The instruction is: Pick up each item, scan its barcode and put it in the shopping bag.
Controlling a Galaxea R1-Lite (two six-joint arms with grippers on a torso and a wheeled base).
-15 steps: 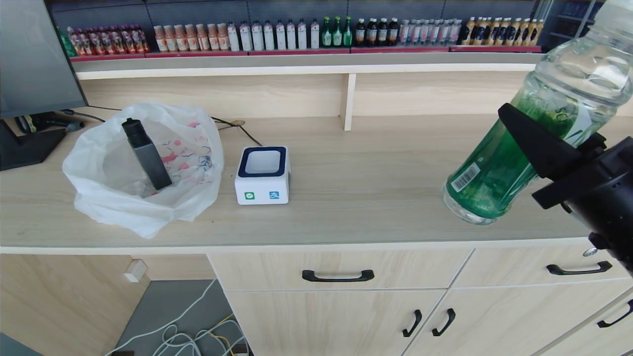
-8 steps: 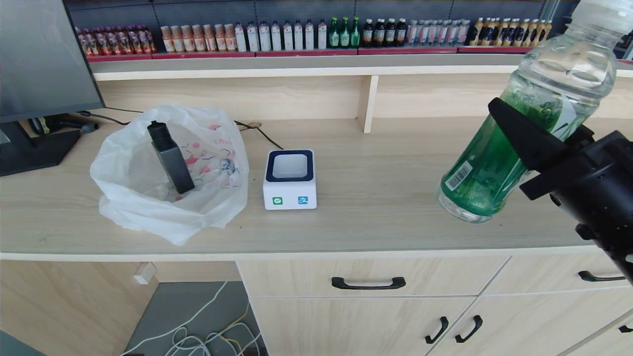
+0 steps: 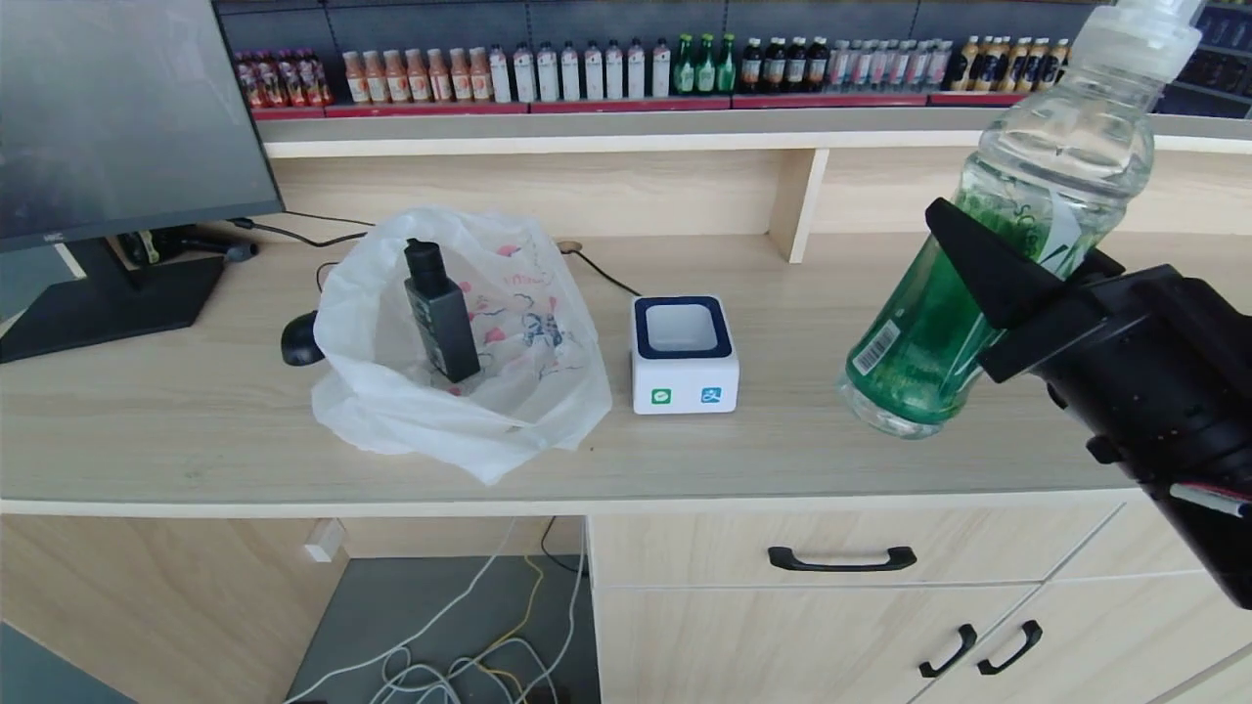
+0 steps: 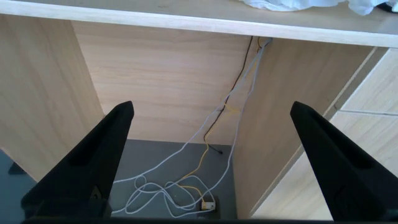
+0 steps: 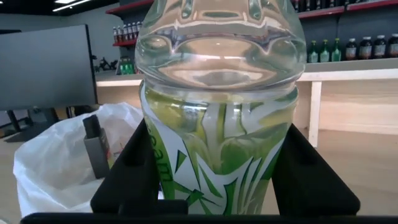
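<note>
while the right tool clamps the green bottle (tilted), the left tool gapes.

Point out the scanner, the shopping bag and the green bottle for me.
scanner [image 3: 685,370], head view, white front face.
shopping bag [image 3: 411,422], head view, bare front wall.
green bottle [image 3: 917,325], head view, green lower body.

My right end effector is matte black: wedge fingers, blocky screw-dotted housing, red-and-white strip at five o'clock. My left end effector has matching black tapered fingers.
</note>
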